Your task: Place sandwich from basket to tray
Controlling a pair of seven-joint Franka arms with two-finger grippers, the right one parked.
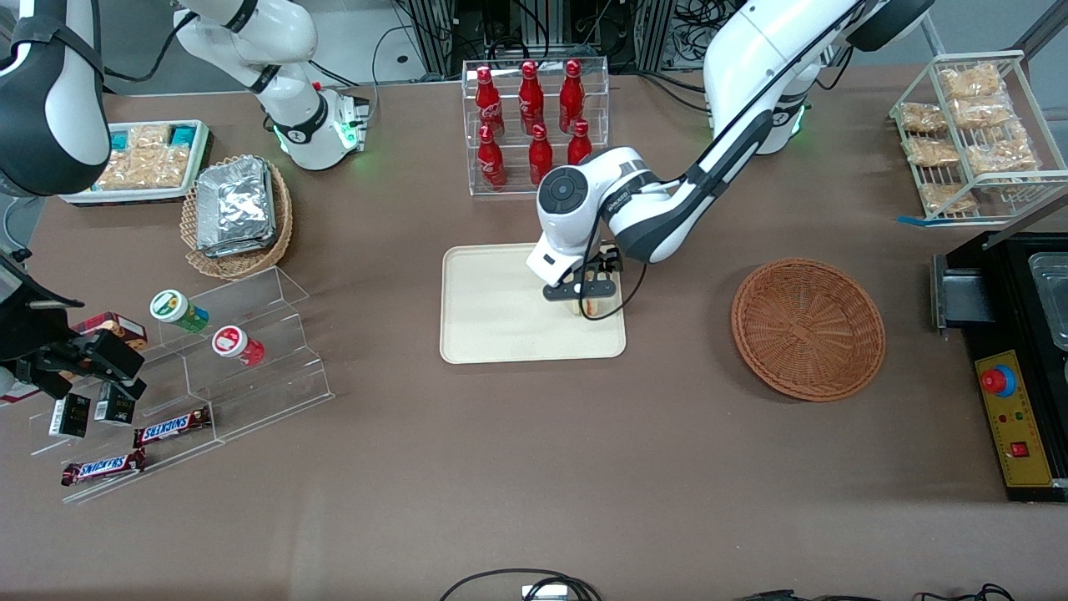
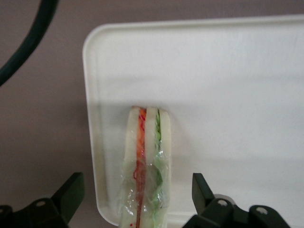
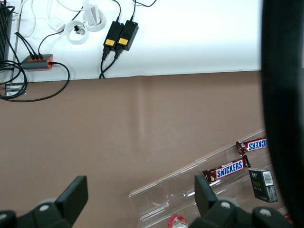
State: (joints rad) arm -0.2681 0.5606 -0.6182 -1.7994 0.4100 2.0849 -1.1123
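The sandwich (image 2: 147, 156), a clear-wrapped wedge with orange, pink and green layers, stands on edge on the cream tray (image 2: 228, 85), near the tray's corner. In the front view it (image 1: 591, 307) shows just under the gripper, on the tray (image 1: 492, 317) at the side toward the working arm. My left gripper (image 1: 588, 292) hangs low over it. Its fingers (image 2: 71, 187) are open, one on each side of the sandwich with a gap to the wrap. The reddish-brown basket (image 1: 808, 328) lies empty toward the working arm's end of the table.
A clear rack of red bottles (image 1: 534, 125) stands farther from the front camera than the tray. A tan basket of foil packets (image 1: 238, 213), a white snack tray (image 1: 146, 163) and an acrylic step shelf (image 1: 217, 367) lie toward the parked arm's end. A black box (image 1: 1014, 376) is beside the basket.
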